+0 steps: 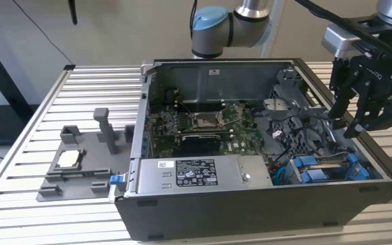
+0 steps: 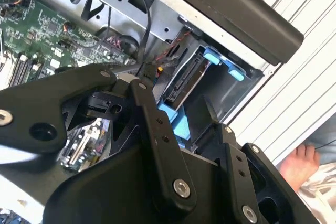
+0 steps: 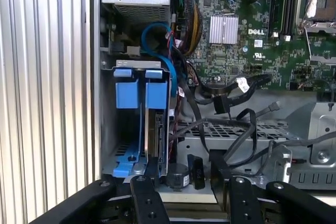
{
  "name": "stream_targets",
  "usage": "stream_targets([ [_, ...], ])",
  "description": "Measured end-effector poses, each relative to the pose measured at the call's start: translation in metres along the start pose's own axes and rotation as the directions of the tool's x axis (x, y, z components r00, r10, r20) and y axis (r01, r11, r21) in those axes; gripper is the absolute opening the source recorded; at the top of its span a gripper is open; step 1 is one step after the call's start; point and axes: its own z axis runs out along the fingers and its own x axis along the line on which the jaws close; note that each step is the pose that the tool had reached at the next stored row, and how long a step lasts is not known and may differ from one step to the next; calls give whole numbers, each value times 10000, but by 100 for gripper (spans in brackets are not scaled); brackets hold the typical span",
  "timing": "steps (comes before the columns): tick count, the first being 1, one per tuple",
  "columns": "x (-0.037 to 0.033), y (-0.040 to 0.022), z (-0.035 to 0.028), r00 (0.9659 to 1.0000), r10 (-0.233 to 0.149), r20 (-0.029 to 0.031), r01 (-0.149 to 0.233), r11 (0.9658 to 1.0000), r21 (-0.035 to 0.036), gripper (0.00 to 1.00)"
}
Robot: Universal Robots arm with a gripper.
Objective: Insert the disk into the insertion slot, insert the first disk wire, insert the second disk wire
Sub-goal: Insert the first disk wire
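The disk stands edge-on inside the insertion slot, its blue carrier tabs at the cage mouth. The exterior view shows that slot at the case's near right corner. My gripper hangs open just above the case's right side, beyond the slot, with nothing between its fingers. Loose black disk wires with connectors lie on the case floor beside the cage, apart from the disk. In the second wrist view the disk sits in the cage past my black finger links.
The silver power-supply box runs along the case's near wall, with the green motherboard behind it. A grey fixture lies on the slatted table at the exterior view's left. A person's foot shows beyond the case.
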Motion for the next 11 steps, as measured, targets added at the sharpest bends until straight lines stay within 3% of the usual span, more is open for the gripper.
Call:
stream_targets([
  [6, 0, -1, 1, 10000, -3, 1, 3, 10000, 15, 53],
  [11, 0, -1, 1, 10000, -2, 0, 2, 10000, 28, 32],
])
